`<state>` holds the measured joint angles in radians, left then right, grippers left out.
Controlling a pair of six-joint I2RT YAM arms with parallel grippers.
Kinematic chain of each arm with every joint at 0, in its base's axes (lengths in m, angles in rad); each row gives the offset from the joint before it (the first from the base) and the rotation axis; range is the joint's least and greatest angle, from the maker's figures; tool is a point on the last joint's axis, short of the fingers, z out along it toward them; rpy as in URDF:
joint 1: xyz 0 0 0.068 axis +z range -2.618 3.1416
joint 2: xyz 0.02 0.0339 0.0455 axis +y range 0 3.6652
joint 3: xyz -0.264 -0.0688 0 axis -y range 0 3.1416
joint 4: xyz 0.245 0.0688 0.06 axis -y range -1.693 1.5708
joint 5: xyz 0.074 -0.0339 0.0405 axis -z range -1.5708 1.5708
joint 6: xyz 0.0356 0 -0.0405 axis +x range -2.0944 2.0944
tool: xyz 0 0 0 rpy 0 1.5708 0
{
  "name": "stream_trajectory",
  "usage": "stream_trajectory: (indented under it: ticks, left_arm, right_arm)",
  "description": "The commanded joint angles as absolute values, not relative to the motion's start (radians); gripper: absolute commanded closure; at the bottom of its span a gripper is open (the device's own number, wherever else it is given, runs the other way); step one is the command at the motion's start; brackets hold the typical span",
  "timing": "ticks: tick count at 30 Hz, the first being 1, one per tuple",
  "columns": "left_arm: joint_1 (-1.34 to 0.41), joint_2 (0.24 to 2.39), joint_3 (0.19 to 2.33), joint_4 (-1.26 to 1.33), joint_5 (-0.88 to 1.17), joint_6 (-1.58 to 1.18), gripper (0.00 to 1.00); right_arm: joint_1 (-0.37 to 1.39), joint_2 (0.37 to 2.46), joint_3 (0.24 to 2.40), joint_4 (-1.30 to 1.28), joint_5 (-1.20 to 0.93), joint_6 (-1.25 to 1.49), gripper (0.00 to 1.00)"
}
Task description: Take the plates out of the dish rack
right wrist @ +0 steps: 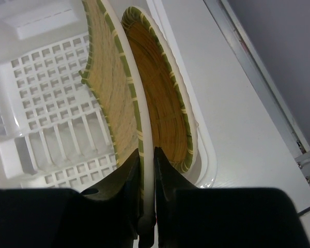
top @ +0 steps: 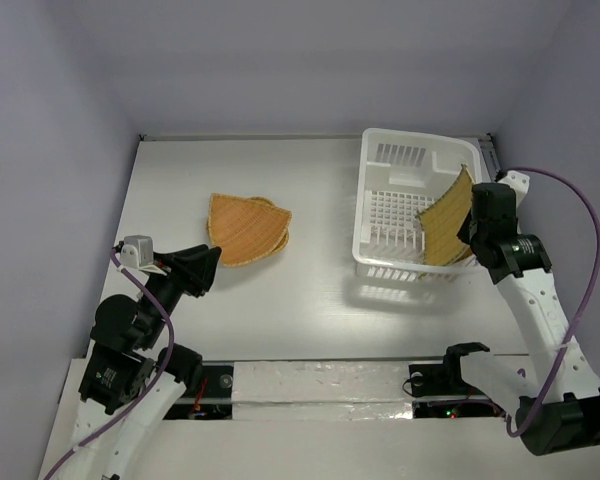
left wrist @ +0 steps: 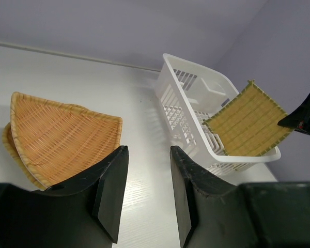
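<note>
Gripping near edge of square plate (right wrist: 111, 88) with right pincer (right wrist: 147, 155); plate standing on edge in dish rack (right wrist: 41, 103), its plane running straight ahead of the fingertips. Round plate (right wrist: 160, 93) just right of that pincer, also on edge. Left pincer (left wrist: 147, 191) open, well apart over desk (left wrist: 139, 98), two unloaded plates (left wrist: 57, 134) ahead-left. Right arm nearer; lift probably along plate plane.
</note>
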<state>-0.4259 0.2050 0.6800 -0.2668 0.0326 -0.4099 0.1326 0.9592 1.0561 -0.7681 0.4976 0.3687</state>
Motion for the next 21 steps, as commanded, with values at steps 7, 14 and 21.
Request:
stream_trajectory:
  ticks: [7,14,21]
  left_arm:
    - [-0.433,0.213,0.681,-0.218,0.049,-0.414,0.65]
    - [-0.433,0.219,0.681,-0.216,0.049,-0.416,0.65]
    - [-0.423,0.229,0.681,-0.216,0.052,-0.416,0.64]
  right_arm:
    - [0.166,0.879,1.189,-0.693,0.621,0.287,1.00]
    - [0.175,0.836,1.325,-0.698,0.653,0.278,1.00]
    - [0.175,0.793,1.379,-0.634,0.358,0.396,1.00]
